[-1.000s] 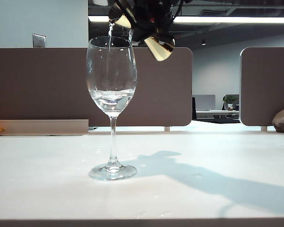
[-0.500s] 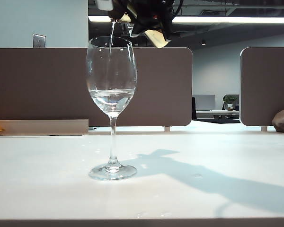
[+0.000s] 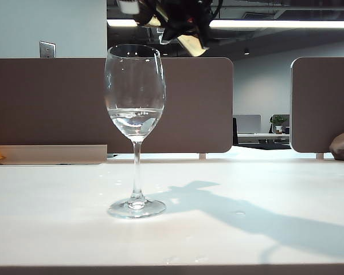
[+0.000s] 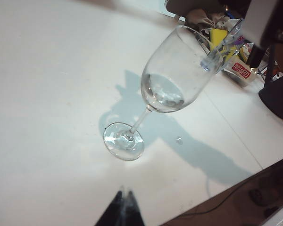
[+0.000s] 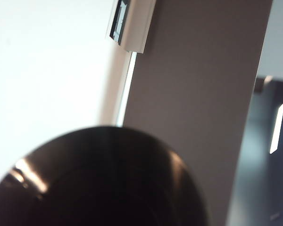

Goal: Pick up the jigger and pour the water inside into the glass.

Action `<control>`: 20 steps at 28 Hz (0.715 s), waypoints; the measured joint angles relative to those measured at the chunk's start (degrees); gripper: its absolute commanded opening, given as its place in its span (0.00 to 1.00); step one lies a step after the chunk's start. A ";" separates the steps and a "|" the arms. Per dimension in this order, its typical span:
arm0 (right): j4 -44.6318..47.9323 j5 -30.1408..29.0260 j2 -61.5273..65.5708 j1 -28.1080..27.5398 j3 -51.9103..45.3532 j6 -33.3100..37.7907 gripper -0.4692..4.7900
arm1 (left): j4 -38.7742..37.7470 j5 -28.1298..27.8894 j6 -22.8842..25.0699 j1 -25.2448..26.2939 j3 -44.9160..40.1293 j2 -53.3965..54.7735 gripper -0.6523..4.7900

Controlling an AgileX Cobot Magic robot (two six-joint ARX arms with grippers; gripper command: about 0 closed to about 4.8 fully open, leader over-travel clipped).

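Above the glass rim, at the top edge of the exterior view, right gripper clamps the jigger, tipped over, one gold cone poking out right of the fingers. Stream seen half a second ago has stopped; water sits level in the lower bowl, so the pour looks done. Glass stands upright on the table, left of centre. Left gripper hangs back on the near side, well apart from the glass, holding nothing, tips together
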 measured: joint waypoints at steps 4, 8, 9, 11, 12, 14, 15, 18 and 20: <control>0.07 0.24 0.00 -0.02 0.00 11.47 0.09 | 0.00 0.00 0.00 0.00 0.00 0.00 0.12; 1.03 -0.04 -0.09 -0.90 0.00 25.73 0.09 | 0.00 0.00 0.00 0.00 0.00 0.00 0.12; 1.11 -0.28 -0.15 -1.42 0.00 28.81 0.09 | -0.02 0.00 0.00 0.00 0.00 0.00 0.12; 1.25 -0.26 -0.42 -3.02 0.00 35.10 0.09 | 0.00 0.00 0.00 0.00 0.00 0.00 0.12; 0.85 -0.26 -0.79 -3.93 0.00 38.36 0.09 | -0.02 0.00 0.00 0.00 0.00 0.00 0.12; -0.81 -0.83 -2.10 -5.53 0.00 43.21 0.09 | -0.02 0.00 0.00 0.00 0.00 0.00 0.12; -2.91 -2.67 -4.00 -6.80 -0.02 46.58 0.09 | 0.00 0.00 0.00 0.00 0.00 0.00 0.12; -4.46 -6.78 -10.62 -9.05 -3.13 53.42 0.09 | -0.02 -0.02 0.00 0.00 0.00 0.00 0.12; -4.94 -8.52 -15.85 -9.88 -7.96 56.24 0.09 | -0.02 0.00 0.00 0.00 0.00 0.00 0.12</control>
